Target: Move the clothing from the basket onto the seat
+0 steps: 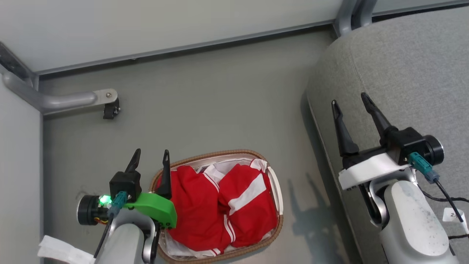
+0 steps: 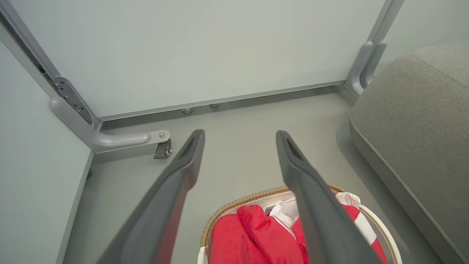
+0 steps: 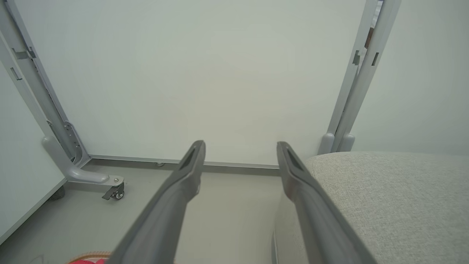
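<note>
Both the left end effector and right end effector gape released, empty; tag writing illegible.

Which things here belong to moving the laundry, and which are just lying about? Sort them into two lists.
For the job:
- red-and-white clothing, lying in the basket
- grey seat
- left end effector and right end effector, both open and empty

Lying about:
- grey frame leg with its caster
- white scrap beside the left arm
</note>
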Controlling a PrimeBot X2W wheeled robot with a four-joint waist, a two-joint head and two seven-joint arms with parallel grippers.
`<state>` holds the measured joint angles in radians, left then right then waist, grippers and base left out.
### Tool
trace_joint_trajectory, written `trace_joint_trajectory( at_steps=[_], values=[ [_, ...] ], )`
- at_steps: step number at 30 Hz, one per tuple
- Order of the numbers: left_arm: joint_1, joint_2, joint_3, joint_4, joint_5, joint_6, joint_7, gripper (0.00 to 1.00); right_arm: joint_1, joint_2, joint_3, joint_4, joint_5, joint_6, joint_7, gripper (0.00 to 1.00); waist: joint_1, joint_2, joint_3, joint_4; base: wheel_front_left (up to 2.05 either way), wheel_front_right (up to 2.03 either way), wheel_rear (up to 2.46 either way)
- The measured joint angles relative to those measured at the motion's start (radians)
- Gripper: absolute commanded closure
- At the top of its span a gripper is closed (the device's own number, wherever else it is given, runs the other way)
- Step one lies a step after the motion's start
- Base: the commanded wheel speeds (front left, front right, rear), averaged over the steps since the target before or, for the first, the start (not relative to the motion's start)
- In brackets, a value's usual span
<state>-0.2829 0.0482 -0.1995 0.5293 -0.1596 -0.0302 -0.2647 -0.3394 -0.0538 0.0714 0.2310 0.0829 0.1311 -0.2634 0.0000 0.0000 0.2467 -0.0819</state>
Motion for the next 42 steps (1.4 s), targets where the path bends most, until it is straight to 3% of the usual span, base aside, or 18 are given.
trace_joint_trajectory(
  at_steps=[19,34,42],
  values=[
    [-0.246,-0.001,-0.014,0.324,0.016,-0.024,0.000,0.00,-0.129,0.004,0.032,-0.103,0.086,0.000,0.000,0.00,0.0002,0.0000,0.313,-0.087,0.00,0.00,0.00],
    [-0.417,0.010,-0.005,0.639,0.025,-0.001,0.000,0.00,-0.163,0.004,0.060,-0.126,0.130,0.000,0.000,0.00,0.0001,0.0000,0.498,-0.160,0.00,0.00,0.00],
    [-0.495,0.014,-0.047,0.724,0.039,-0.023,0.031,0.00,-0.192,0.004,0.080,-0.141,0.160,0.000,0.000,0.00,0.0001,0.0000,0.570,-0.187,0.00,0.00,0.00]
  ],
)
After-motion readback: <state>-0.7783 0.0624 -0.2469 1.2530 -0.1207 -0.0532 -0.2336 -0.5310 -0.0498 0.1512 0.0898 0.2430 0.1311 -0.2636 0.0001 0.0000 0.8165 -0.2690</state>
